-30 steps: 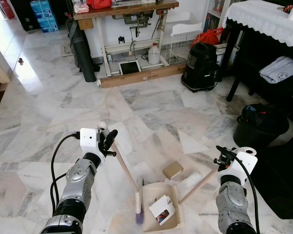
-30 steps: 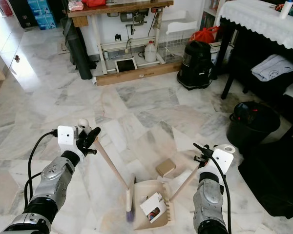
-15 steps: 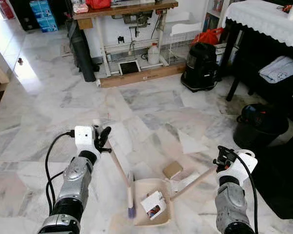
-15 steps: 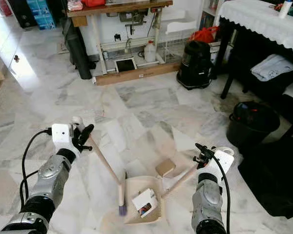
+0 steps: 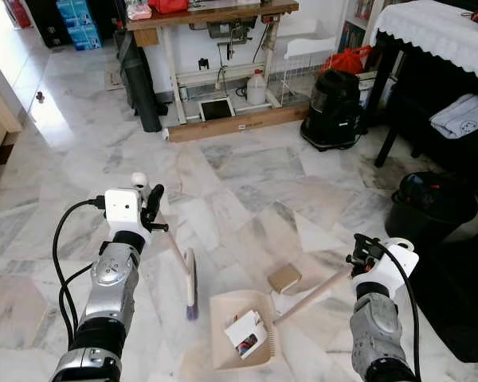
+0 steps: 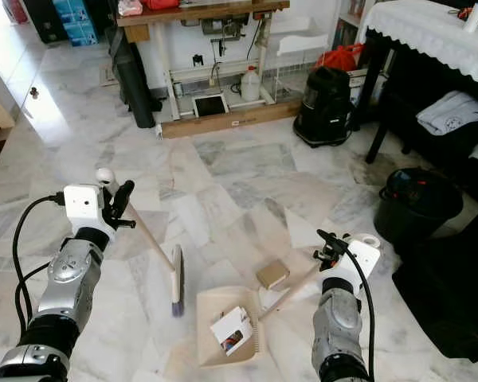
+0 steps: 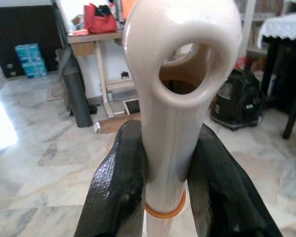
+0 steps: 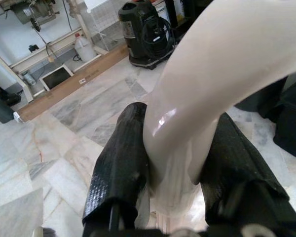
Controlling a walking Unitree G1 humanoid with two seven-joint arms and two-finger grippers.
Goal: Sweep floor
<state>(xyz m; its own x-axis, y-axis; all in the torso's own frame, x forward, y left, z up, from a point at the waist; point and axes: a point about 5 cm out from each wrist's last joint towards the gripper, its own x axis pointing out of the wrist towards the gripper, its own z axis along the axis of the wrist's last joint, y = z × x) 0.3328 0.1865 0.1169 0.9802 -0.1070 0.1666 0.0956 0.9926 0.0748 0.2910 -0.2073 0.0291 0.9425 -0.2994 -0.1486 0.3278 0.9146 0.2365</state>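
My left gripper [image 5: 153,208] clamps the broom [image 5: 190,280] handle; right gripper [image 5: 357,259] clamps the dustpan [image 5: 223,344] handle, pan flat to catch the brown block [image 5: 284,278].

The floor [image 5: 247,171] is pale grey and white marble with darker veins. The broom [image 5: 190,278] and the dustpan [image 5: 223,306] are cream. A white and red packet [image 5: 245,333] and a tan block [image 5: 284,278] show. The vacuum cleaner [image 5: 331,107] and the bucket [image 5: 427,207] are black; the tablecloth [image 5: 434,28] is white lace.
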